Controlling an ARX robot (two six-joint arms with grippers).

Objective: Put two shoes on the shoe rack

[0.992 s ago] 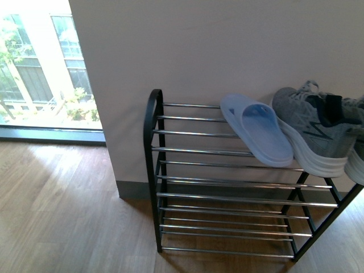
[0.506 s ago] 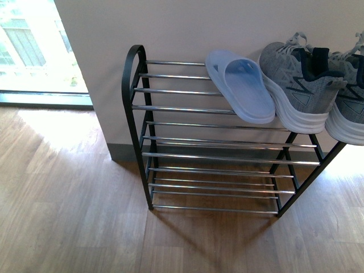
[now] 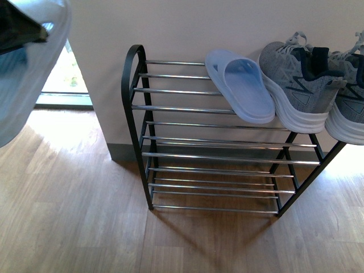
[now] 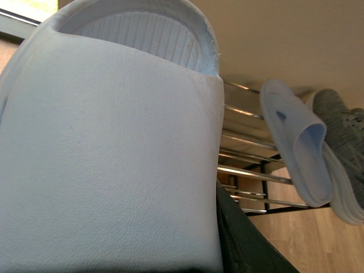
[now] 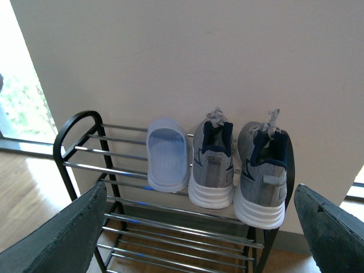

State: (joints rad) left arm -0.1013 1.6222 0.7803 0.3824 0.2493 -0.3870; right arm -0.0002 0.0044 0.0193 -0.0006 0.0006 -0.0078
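Shoe rack (image 3: 149, 170): one, black upright frame with chrome bars in several tiers, centre of the front view, standing on wood floor (image 3: 62, 227) against a pale wall (image 3: 187, 23).

Grey sneakers: two, white-soled, dark-lined. Both sit on the top tier at the right end, side by side, heels toward the camera in the right wrist view: left sneaker (image 5: 211, 165), right sneaker (image 5: 263, 170). In the front view the second is cut by the right edge of the frame.

Light blue slippers: two. One slipper (image 3: 242, 85) lies on the top tier just left of the sneakers, its edge against the nearer sneaker. A second slipper (image 4: 108, 159) fills most of the left wrist view and shows again blurred at the upper left of the front view.

Left gripper: only a dark part shows beside the held slipper; it carries that slipper toward the rack, opening width cannot be told.

Right gripper (image 5: 199, 227): jaws spread wide, two dark fingers (image 5: 62, 239) at the lower corners, holding and touching nothing.
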